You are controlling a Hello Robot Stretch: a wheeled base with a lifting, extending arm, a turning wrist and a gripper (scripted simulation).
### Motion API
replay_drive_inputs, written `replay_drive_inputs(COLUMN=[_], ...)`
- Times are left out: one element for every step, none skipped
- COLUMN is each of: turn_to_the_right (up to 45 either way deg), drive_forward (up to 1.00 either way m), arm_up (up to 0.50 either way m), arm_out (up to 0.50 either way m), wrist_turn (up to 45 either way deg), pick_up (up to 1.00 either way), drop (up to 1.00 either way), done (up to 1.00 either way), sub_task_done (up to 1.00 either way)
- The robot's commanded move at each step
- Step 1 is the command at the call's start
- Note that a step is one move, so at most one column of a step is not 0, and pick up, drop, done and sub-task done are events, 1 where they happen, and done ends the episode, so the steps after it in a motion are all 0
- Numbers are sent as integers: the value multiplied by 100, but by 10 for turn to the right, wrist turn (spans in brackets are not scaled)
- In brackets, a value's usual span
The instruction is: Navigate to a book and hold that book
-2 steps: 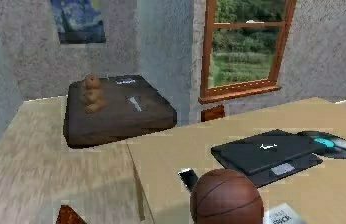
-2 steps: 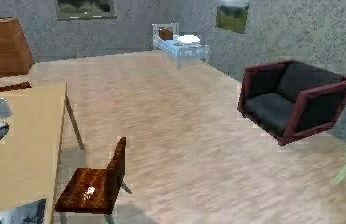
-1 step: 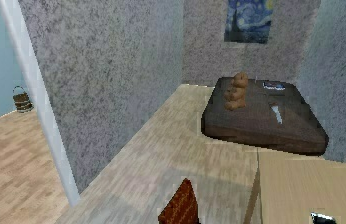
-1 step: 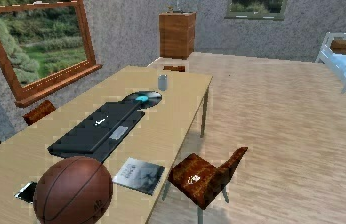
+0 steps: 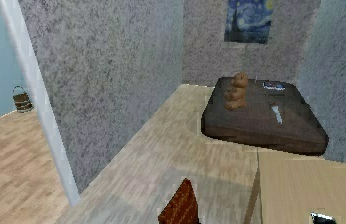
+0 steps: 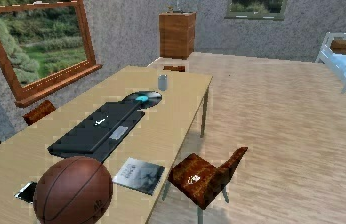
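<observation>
Flat grey book near the front edge of the long wooden surface in the arm side view, just right of a basketball. Farther along the same surface, a dark laptop, a shiny disc and a small cup. Brown chair drawn up beside the edge, near the book. Ahead in the forward view, a dark bed with a teddy bear on top, under a blue painting. State of the tool: cannot tell.
</observation>
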Motion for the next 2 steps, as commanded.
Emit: replay_drive_inputs(turn_to_the_right=[0, 0], drive_forward=[0, 0], arm_up=[32, 0], arm_out=[0, 20], wrist_turn=[0, 0], pick_up=[0, 0], drop=[0, 0], done=[0, 0], sub_task_done=[0, 0])
